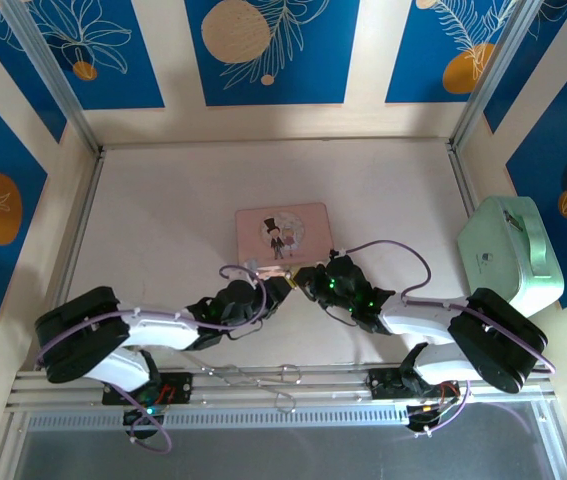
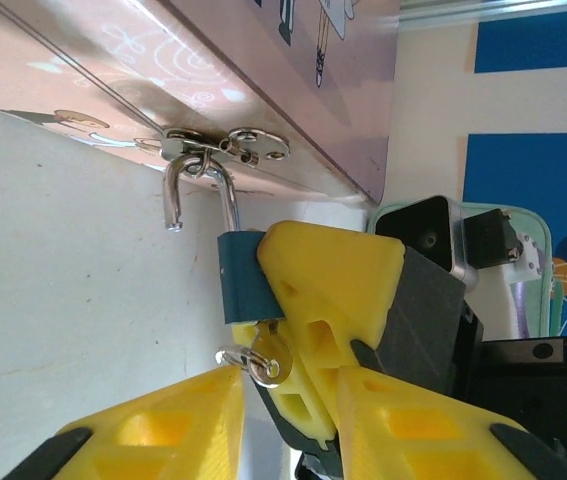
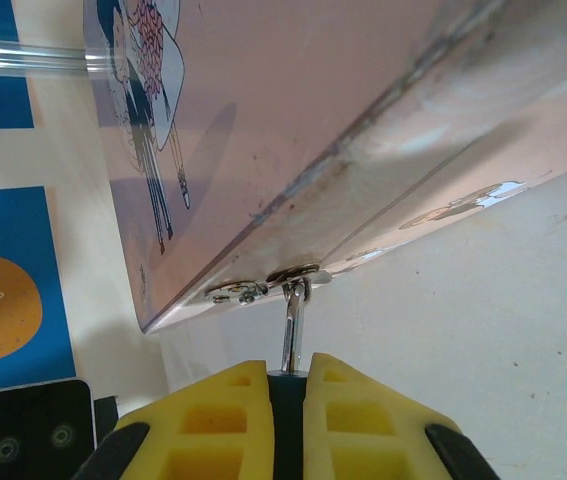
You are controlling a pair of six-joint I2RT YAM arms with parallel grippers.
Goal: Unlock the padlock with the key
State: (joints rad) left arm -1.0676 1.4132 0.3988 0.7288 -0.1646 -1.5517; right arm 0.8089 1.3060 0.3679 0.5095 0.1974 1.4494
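The left arm (image 1: 163, 328) and right arm (image 1: 413, 320) reach from the bottom corners to mid-frame. The right gripper (image 3: 286, 372) is clamped tight; the left gripper (image 2: 285, 385) has its fingers (image 2: 163, 430) apart.

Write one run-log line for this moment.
right gripper: shut on padlock; key: in padlock; shackle: open, hooked in hasp; left gripper: open

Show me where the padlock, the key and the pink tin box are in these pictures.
padlock (image 2: 241, 288): left wrist view, on its teal body.
key (image 2: 266, 362): left wrist view, on its silvery head just below the padlock.
pink tin box (image 1: 310, 216): top external view, on the plain pink part of its lid.
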